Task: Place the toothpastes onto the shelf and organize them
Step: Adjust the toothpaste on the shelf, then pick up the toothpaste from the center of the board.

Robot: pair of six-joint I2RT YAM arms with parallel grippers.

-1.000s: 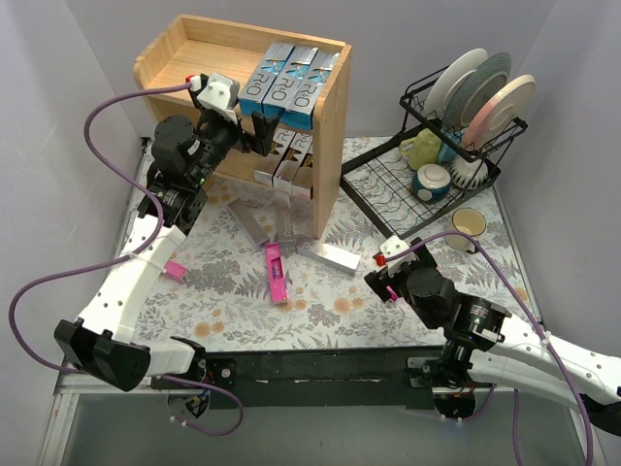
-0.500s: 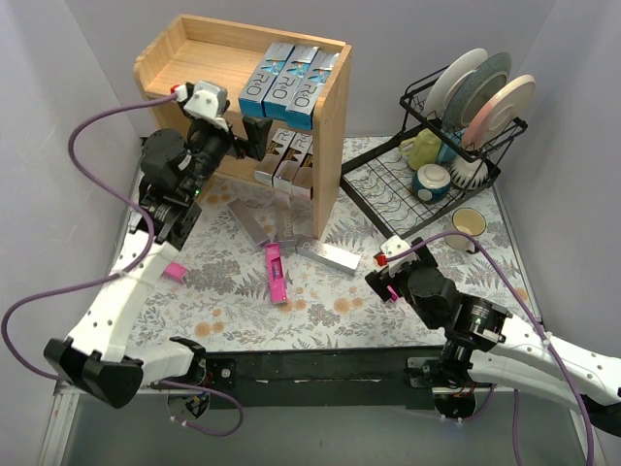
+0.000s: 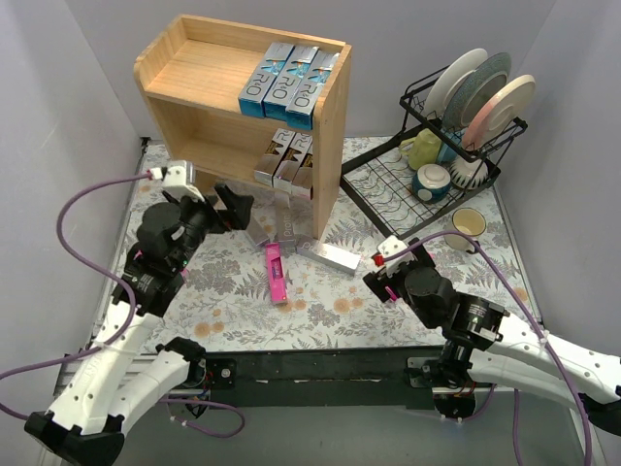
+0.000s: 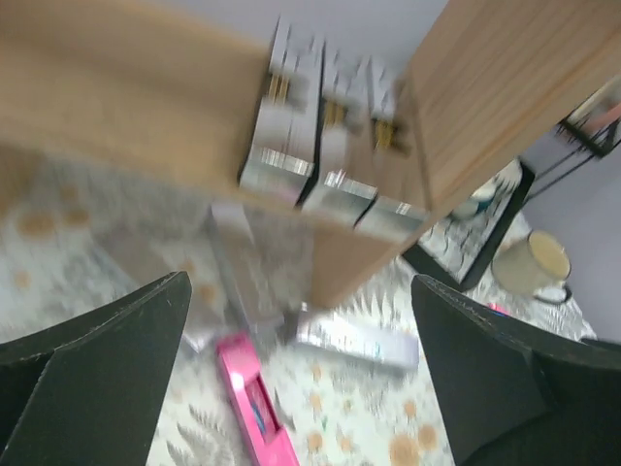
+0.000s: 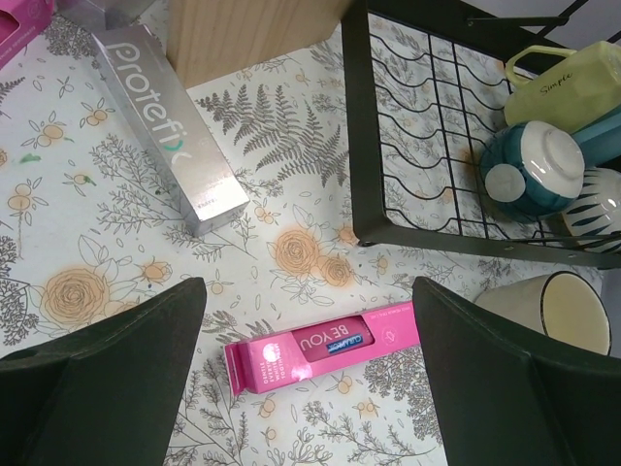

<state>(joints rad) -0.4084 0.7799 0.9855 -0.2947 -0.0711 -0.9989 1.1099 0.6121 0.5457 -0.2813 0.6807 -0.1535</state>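
My left gripper has drawn back from the light wooden two-level shelf, fingers spread and empty. My right gripper hangs wide open above a bright pink cardboard toothpaste box on the floral-patterned table. Three blue-and-silver toothpaste boxes lie on the shelf's top.

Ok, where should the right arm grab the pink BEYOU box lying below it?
I'd grip the pink BEYOU box at mid-length, across its narrow width, coming straight down: it lies flat on the table, both long sides free, and the open right end effector hangs above it.
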